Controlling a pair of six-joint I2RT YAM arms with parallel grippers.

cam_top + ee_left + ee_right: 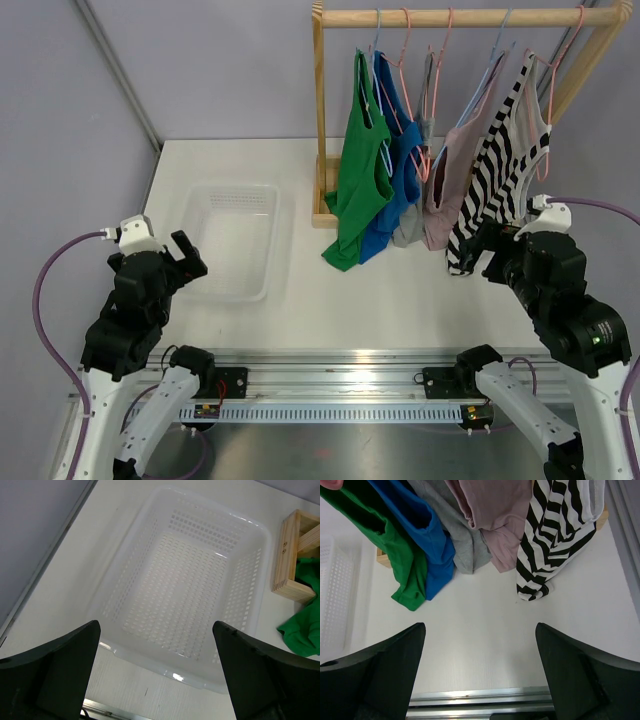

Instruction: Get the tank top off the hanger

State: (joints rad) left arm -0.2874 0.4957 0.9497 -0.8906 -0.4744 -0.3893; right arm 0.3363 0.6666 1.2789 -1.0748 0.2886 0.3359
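My right gripper (480,672) hangs wide open near the black-and-white striped tank top (555,540) at the right end of the wooden rack (460,17), ready to grab it I guess, left gripper (157,672) open over the white plastic basket (265,545) for the drop.

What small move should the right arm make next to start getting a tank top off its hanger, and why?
Probably ease the right tool forward toward the striped tank top. The tool is open and empty, not touching any garment, and that top hangs nearest it, at the right end of the wooden rack.
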